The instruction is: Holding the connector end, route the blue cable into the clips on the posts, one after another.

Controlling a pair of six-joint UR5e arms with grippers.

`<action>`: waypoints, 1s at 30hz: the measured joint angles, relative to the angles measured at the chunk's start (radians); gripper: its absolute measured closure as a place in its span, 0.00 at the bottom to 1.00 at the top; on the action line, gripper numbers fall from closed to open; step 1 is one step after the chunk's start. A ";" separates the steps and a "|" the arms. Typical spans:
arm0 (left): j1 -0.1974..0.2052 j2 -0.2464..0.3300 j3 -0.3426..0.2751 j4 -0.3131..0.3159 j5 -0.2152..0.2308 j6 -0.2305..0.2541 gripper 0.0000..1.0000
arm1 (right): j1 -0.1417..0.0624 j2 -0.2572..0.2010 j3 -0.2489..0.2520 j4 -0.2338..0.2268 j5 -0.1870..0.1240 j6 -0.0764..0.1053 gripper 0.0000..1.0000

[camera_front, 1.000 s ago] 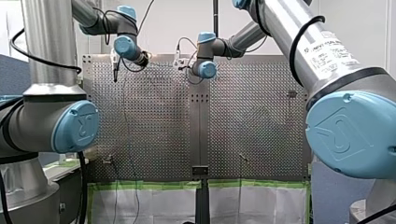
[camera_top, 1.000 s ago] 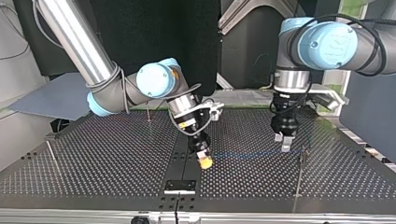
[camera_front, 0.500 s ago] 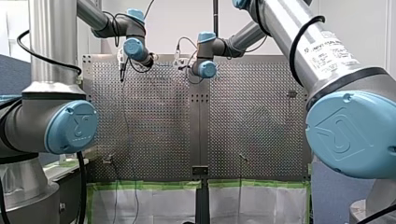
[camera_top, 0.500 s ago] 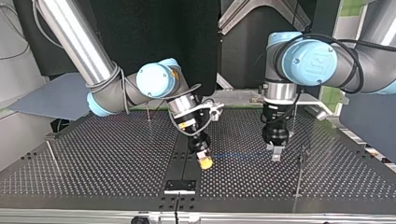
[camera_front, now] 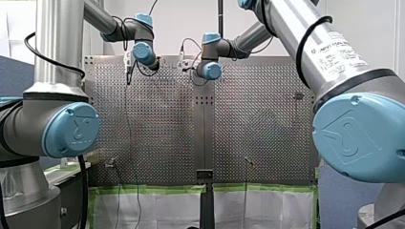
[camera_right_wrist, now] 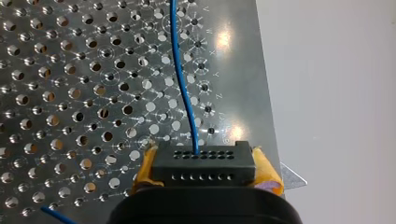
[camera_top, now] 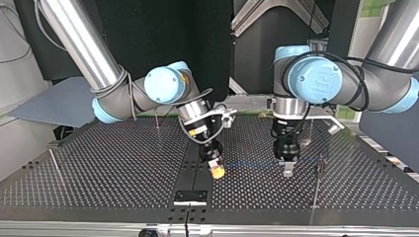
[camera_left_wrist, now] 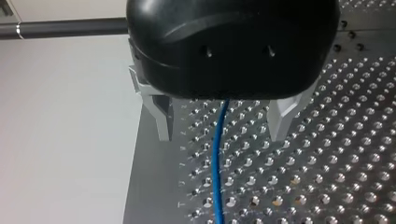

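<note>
**item:** blue cable (camera_top: 257, 162). a thin single strand, bright blue against the perforated table (camera_top: 123, 168).

**location:** lower middle of the top view. it is drawn almost straight and level from the right gripper (camera_top: 216, 171) toward the right of the frame. it runs past the left gripper (camera_top: 287, 170) to the post (camera_top: 314, 187) at lower right. whether the strand is seated in the clip (camera_top: 319, 160) at that post's head is too small to tell.

**connector (camera_right_wrist: 204, 164):** a black rectangular block with two rows of small holes on its face. the cable leaves from the upper row.

**right gripper:** in the right wrist view its yellow pads (camera_right_wrist: 266, 170) are clamped on the block's two short sides.

**left gripper:** in the left wrist view its metal fingers (camera_left_wrist: 161, 116) stand wide apart and hold nothing. the cable runs lengthwise down the gap near the middle, touching neither finger.

**governing relation:** the cable's long axis lies left to right across the top view. it leads away from the held connector toward the post. the right gripper owns the end, and the left gripper straddles the run and is the nearer to the post.

**judgement:** the next move probably turns on the left gripper closing on or steering the strand there, with the right supplying tension.
</note>
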State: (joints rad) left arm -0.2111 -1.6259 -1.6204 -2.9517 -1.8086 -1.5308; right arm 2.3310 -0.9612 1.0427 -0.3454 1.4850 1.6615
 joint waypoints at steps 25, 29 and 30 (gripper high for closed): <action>0.005 -0.025 0.001 0.029 -0.023 -0.004 0.47 | 0.000 0.000 0.000 0.012 0.000 -0.003 1.00; 0.005 -0.024 0.001 0.029 -0.024 -0.009 0.79 | 0.000 0.000 0.000 0.015 0.000 -0.004 1.00; 0.005 -0.024 0.001 0.029 -0.024 -0.010 0.79 | 0.000 0.000 0.000 0.016 0.000 -0.004 1.00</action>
State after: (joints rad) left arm -0.2064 -1.6500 -1.6195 -2.9224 -1.8322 -1.5409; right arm 2.3310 -0.9613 1.0425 -0.3297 1.4851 1.6572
